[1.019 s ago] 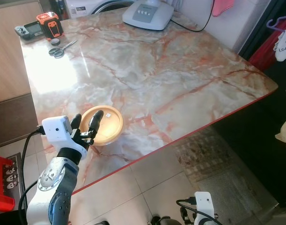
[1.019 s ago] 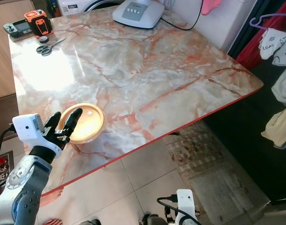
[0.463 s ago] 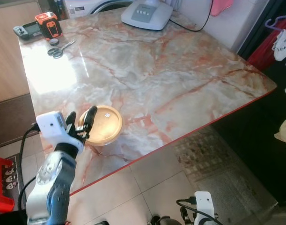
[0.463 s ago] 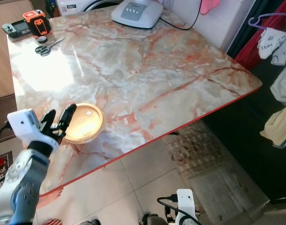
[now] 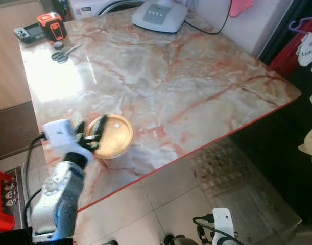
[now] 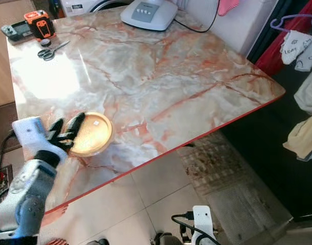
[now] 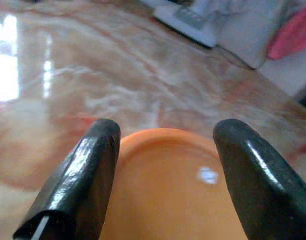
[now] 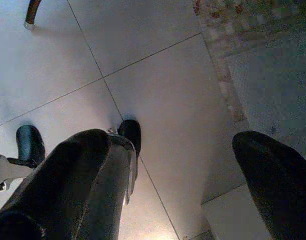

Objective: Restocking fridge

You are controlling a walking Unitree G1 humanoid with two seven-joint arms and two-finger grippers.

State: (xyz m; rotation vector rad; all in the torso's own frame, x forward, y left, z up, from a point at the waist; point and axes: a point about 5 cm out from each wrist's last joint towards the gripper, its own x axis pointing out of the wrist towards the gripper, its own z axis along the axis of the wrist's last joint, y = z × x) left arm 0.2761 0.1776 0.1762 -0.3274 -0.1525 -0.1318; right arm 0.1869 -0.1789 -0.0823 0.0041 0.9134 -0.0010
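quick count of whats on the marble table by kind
container with orange lid: 1
scissors: 1
orange tape measure: 1
small grey device: 1
white appliance: 1
small round object by the scissors: 1
total: 6

Table (image 5: 196,76): glossy marble-look top w/ glare; container lid (image 5: 115,135): smooth orange plastic; floor (image 8: 142,60): smooth tile.

A home: marble table (image 5: 196,87), washing machine (image 5: 102,6), hanging clothes (image 5: 309,48).
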